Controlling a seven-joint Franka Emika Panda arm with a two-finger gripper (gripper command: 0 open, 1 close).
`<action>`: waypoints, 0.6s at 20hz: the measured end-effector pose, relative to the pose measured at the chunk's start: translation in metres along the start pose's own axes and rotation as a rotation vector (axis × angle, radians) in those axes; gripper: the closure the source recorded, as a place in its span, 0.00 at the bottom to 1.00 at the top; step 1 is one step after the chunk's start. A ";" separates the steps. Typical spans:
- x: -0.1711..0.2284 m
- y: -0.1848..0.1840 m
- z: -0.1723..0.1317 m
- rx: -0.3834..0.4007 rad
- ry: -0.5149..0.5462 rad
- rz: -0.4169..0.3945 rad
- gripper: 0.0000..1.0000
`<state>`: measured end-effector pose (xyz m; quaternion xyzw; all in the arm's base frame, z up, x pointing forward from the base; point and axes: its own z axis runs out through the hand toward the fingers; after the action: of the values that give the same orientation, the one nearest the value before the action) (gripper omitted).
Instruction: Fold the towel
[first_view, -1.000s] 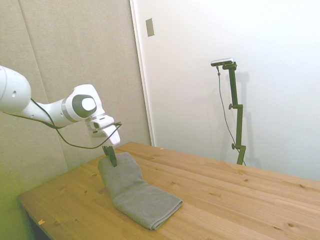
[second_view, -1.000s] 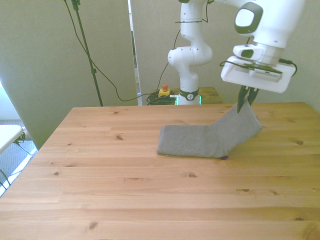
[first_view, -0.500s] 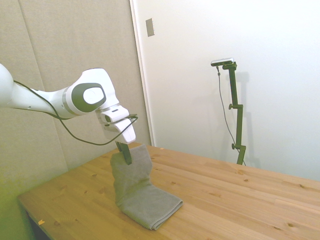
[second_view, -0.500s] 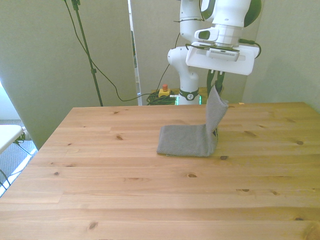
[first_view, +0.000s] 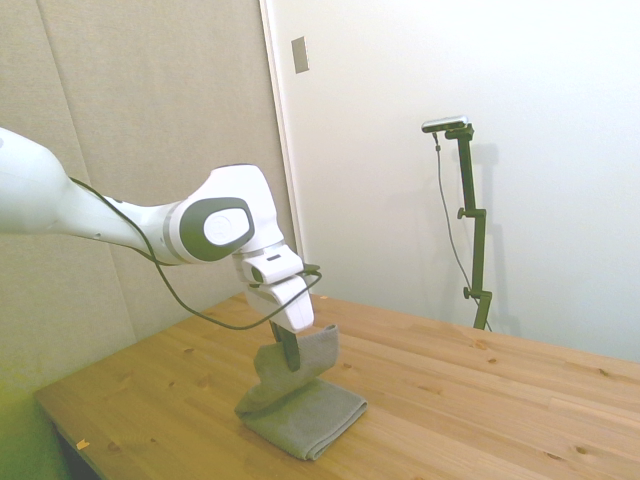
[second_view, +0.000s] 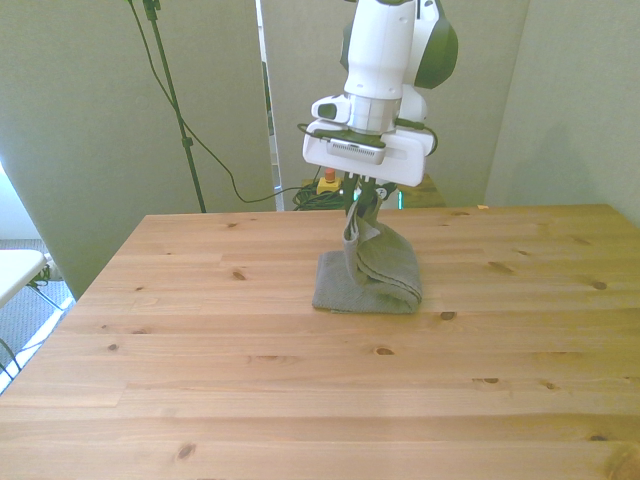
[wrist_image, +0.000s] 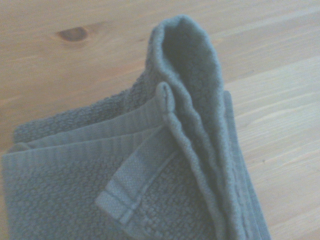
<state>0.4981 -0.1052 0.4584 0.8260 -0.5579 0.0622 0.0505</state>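
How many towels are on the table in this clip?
1. A single gray towel lies near the middle of the wooden table, one end lifted by the pincer and draped back over the flat part. Nothing suggests another is hidden.

Through the wrist camera I see the gray towel (wrist_image: 165, 165) filling most of the picture, one thick rounded fold standing up over the flatter layers. A hemmed corner with a woven band lies across the terry, slightly soft in focus. Bare wooden table (wrist_image: 75, 60), with a dark knot (wrist_image: 73, 34), surrounds it.
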 end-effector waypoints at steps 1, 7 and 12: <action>0.003 0.000 0.005 -0.002 -0.001 0.004 0.00; 0.007 -0.002 0.011 -0.008 -0.003 0.007 0.00; 0.009 -0.001 -0.005 0.017 0.013 0.011 0.00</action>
<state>0.5025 -0.1124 0.4645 0.8228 -0.5617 0.0726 0.0469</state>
